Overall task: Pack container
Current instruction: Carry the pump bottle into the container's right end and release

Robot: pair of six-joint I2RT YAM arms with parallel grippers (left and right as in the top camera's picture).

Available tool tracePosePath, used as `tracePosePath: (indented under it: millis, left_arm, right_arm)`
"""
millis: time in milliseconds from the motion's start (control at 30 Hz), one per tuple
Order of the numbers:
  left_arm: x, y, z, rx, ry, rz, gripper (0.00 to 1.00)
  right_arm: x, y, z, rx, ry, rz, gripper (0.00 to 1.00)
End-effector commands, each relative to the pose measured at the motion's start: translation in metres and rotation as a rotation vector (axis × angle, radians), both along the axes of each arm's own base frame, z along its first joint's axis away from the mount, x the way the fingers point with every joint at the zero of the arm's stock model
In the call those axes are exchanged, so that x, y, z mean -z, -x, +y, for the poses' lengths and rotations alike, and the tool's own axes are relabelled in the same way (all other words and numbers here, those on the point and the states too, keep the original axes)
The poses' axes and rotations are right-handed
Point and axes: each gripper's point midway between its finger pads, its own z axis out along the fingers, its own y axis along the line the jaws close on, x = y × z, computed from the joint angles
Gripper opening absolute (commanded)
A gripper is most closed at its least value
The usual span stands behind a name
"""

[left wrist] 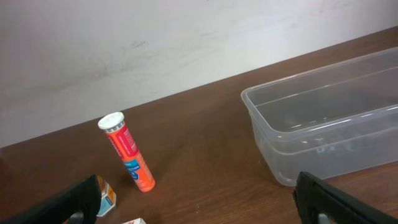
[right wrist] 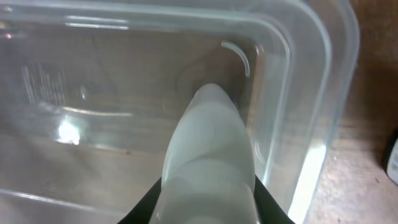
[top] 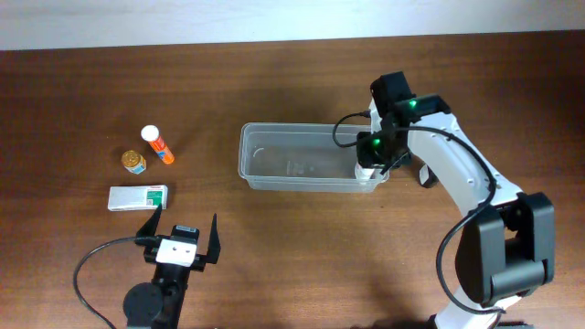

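The clear plastic container (top: 274,185) lies mid-table; it also shows in the left wrist view (left wrist: 292,158) and the right wrist view (right wrist: 339,74). My right gripper (top: 370,153) is shut on a white bottle (right wrist: 208,155) and holds it inside the container's right end, nose pointing toward the floor of the tub. My left gripper (top: 183,230) is open and empty near the front left of the table; the orange tube and part of the container show beyond its fingers in the left wrist view (left wrist: 199,208).
An orange tube with a white cap (top: 157,145) (left wrist: 129,155), a small round yellow jar (top: 134,162) (left wrist: 106,194) and a white-and-green box (top: 138,197) lie left of the container, just beyond my left gripper.
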Motion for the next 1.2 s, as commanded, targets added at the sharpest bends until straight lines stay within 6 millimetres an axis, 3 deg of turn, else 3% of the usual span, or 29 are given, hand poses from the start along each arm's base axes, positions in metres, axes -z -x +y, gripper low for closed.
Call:
tracePosePath:
  millis: [0,567,667,933,1067,1167]
  left_arm:
    - [0.001,0.000,0.003,-0.014,0.002,-0.004,0.99]
    - [0.001,0.000,0.003,-0.014,0.002,-0.004,1.00]
    - [0.001,0.000,0.003,-0.014,0.002,-0.004,0.99]
    - [0.001,0.000,0.003,-0.013,0.002,-0.004,0.99]
    - [0.001,0.000,0.003,-0.014,0.002,-0.004,0.99]
    - [0.001,0.000,0.003,-0.014,0.002,-0.004,0.99]
  right_arm:
    - [-0.002,-0.004,0.002,0.000,0.002,-0.030,0.25]
    - [-0.002,-0.011,-0.004,0.010,0.040,-0.061,0.25]
    - [-0.002,-0.011,-0.004,0.010,0.040,-0.060,0.40]
    - [-0.003,-0.011,-0.004,0.010,0.038,-0.060,0.45]
    - [-0.017,-0.018,0.002,0.005,0.007,-0.083,0.45]
    - [-0.047,-0.030,0.010,-0.002,-0.029,-0.122,0.45]
